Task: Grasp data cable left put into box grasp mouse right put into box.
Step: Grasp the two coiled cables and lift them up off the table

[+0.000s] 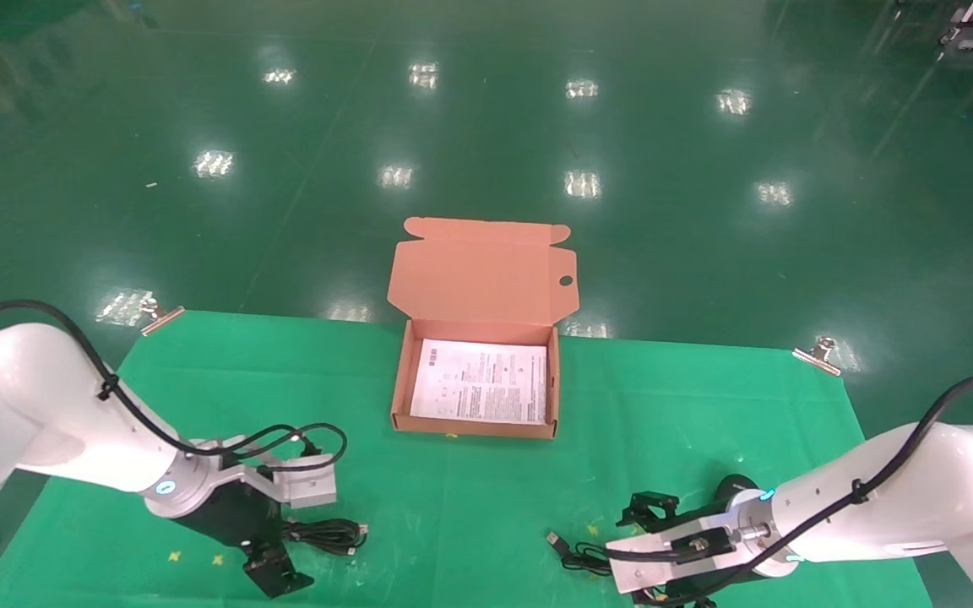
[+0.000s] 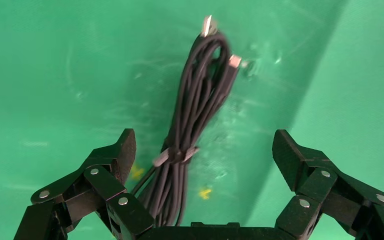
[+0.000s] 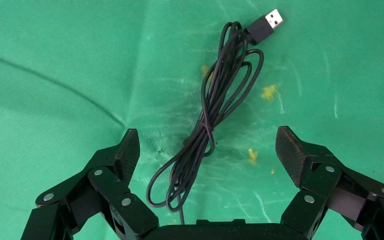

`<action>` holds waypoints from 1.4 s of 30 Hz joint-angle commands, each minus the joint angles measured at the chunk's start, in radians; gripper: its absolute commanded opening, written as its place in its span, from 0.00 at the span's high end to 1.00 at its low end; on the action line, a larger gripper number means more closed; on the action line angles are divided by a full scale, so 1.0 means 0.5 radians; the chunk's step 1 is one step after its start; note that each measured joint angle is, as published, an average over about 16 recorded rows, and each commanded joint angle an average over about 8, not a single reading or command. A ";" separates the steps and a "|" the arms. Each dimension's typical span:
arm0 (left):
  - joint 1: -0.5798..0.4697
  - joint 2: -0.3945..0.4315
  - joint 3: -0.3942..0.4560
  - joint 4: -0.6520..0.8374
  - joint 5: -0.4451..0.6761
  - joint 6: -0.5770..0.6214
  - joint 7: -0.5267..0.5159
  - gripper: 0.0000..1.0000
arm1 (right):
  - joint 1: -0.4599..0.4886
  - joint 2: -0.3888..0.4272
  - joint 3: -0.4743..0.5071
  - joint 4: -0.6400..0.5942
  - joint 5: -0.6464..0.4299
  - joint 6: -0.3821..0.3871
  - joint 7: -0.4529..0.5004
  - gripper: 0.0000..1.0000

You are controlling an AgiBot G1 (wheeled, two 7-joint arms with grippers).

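**Hovering over the cable and the cord, both end effectors released**

Covering the desk (image 1: 199, 380) is a green cloth, held by metal clips at its far corners. At the far middle of it stands the box (image 1: 402, 380), a shallow salmon-orange cardboard mailer. Its tabbed lid stands open toward the far side, with one round hole near the right edge of the lid. A white printed sheet lies flat on its bottom, and nothing else is seen inside.

Near the front edge on the left, the left end effector (image 2: 202, 150) hangs low over the data cable (image 2: 195, 115). Its two black fingers are spread wide, one on each side of the bundle, and they do not touch it. The data cable is thin and black, gathered in a long narrow looped bundle with a small tie around its middle, and two small metal plug ends show at the far tip.

Near the front edge on the right, the right end effector (image 3: 207, 150) is also spread open, holding nothing. Between its fingers lies the thin black cord (image 3: 215, 115), loosely looped and twisted once, ending in a USB plug (image 3: 267, 25). The mouse (image 1: 733, 488) shows only as a small dark rounded shape behind the right wrist in the head view.
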 commanded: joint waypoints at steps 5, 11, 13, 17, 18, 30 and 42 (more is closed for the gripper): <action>-0.008 0.016 0.001 0.075 0.007 -0.047 0.034 1.00 | -0.006 -0.020 0.003 -0.051 -0.005 0.036 0.003 1.00; -0.007 0.013 0.001 0.057 0.006 -0.039 0.028 1.00 | -0.007 -0.015 0.004 -0.040 -0.002 0.031 0.004 1.00; -0.007 0.011 0.001 0.051 0.005 -0.035 0.027 1.00 | -0.007 -0.014 0.004 -0.037 -0.001 0.029 0.004 1.00; -0.005 0.009 0.001 0.043 0.003 -0.029 0.024 1.00 | -0.007 -0.011 0.005 -0.031 0.000 0.026 0.005 1.00; -0.005 0.008 0.000 0.041 0.002 -0.027 0.024 1.00 | -0.007 -0.011 0.005 -0.030 0.000 0.025 0.005 1.00; -0.004 0.006 -0.001 0.027 -0.001 -0.018 0.020 1.00 | -0.006 -0.007 0.006 -0.022 0.002 0.019 0.007 1.00; -0.003 0.004 -0.002 0.022 -0.003 -0.014 0.018 1.00 | -0.004 -0.006 0.006 -0.020 0.003 0.017 0.008 1.00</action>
